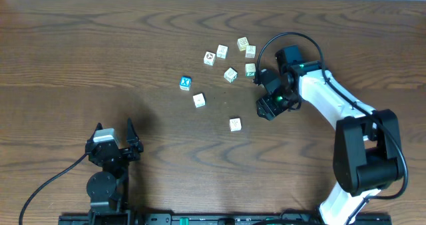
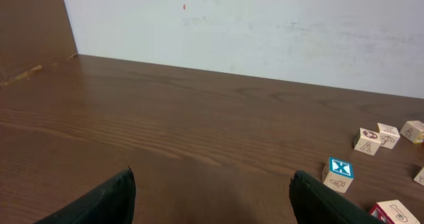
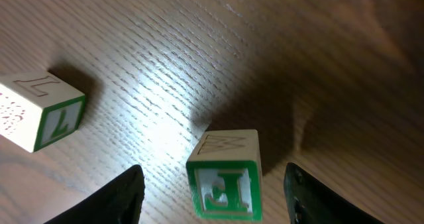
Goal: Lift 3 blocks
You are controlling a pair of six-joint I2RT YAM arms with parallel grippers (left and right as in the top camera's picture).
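Spanning your view, the wooden table (image 1: 100,58) carries scattered letter blocks (image 1: 222,51). Your right tool (image 3: 213,194) stands spread around the green-faced block (image 3: 224,177), fingers clear of it; your left tool (image 2: 212,201) gapes wide, well apart.

The left arm (image 1: 104,180) is folded low and compact, and the left claw (image 1: 114,128) points straight out ahead of it. Its jaws stand mostly open. In its wrist view the dark left fingers (image 2: 99,201) sit at the bottom corners with a broad gap between them.

The right arm (image 1: 333,98) reaches out long. A black lower section lies far behind the claw, and a white link runs forward to a black wrist (image 1: 287,57). The right claw (image 1: 259,77) sits just ahead of that wrist, tipped steeply downward, jaws parted. The right fingers (image 3: 119,197) show at both lower edges of its own view.
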